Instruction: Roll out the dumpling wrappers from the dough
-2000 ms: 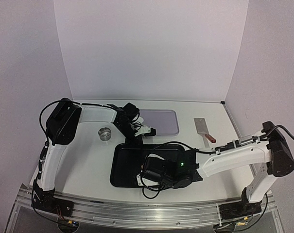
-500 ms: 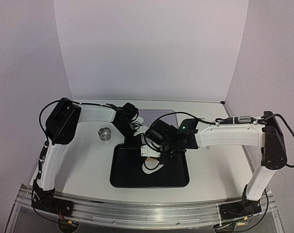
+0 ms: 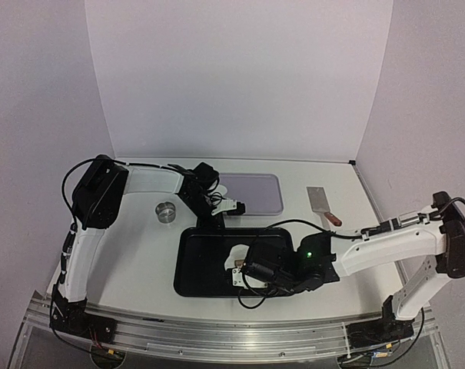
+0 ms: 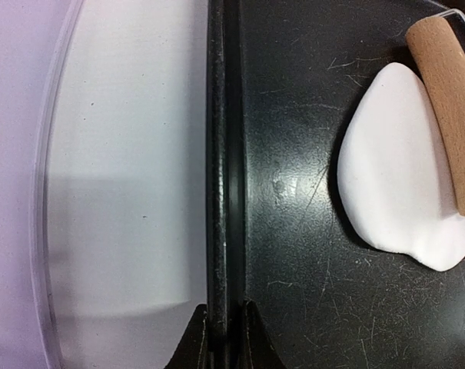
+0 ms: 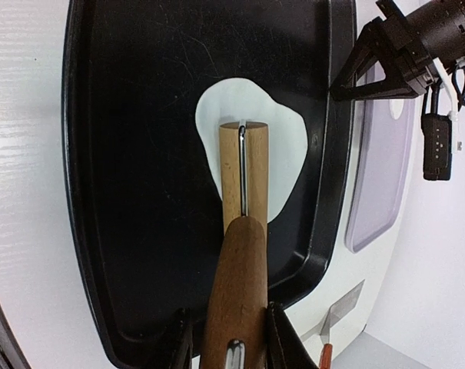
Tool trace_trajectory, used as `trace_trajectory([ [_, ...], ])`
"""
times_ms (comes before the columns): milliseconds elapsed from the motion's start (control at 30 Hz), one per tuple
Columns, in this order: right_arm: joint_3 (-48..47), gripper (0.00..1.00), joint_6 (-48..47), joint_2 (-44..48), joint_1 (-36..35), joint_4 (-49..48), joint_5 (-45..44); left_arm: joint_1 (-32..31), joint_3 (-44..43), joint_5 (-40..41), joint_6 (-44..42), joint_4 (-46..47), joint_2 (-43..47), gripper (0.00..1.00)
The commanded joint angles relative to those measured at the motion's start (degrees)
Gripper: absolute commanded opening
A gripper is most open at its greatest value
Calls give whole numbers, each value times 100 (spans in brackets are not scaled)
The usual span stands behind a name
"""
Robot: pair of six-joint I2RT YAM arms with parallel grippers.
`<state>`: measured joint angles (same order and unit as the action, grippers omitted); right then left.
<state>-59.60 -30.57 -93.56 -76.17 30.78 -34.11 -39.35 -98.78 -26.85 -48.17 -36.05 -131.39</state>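
Note:
The dough is a flattened white sheet of irregular outline in the black tray. It also shows in the left wrist view and the right wrist view. My right gripper is shut on the brown handle of a wooden rolling pin, whose roller lies on the dough's near part. In the top view the right gripper sits over the tray's near right. My left gripper is shut on the tray's far rim; in the top view it is at the far edge. No neat round wrappers show clearly.
A purple mat lies behind the tray, with a pale oval spot too small to identify. A small metal ring stands left of the tray. A scraper with a red handle lies at the right.
The right arm has pulled back from the tray's far part to its near right, drawing the roller toward me over the dough. The left gripper has held still on the rim.

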Motion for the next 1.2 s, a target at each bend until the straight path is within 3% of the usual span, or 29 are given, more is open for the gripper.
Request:
trace_trajectory([
  [0,514,0,649,-360,-142,1405,1456,64,-47,652,-460,214,-24,0],
  [367,-542,0,169,241,-230,1932,531,50,7,611,-364,267,-19,0],
  [600,-1594,0,-327,278,154,1917,72,19,4,589,-386,262,-14,0],
  [967,-2653,0,35,605,1760,1826,-467,-48,2,438,-445,117,9,0],
  [1167,-2822,0,822,787,3276,1830,-101,-88,23,341,-496,40,56,0],
])
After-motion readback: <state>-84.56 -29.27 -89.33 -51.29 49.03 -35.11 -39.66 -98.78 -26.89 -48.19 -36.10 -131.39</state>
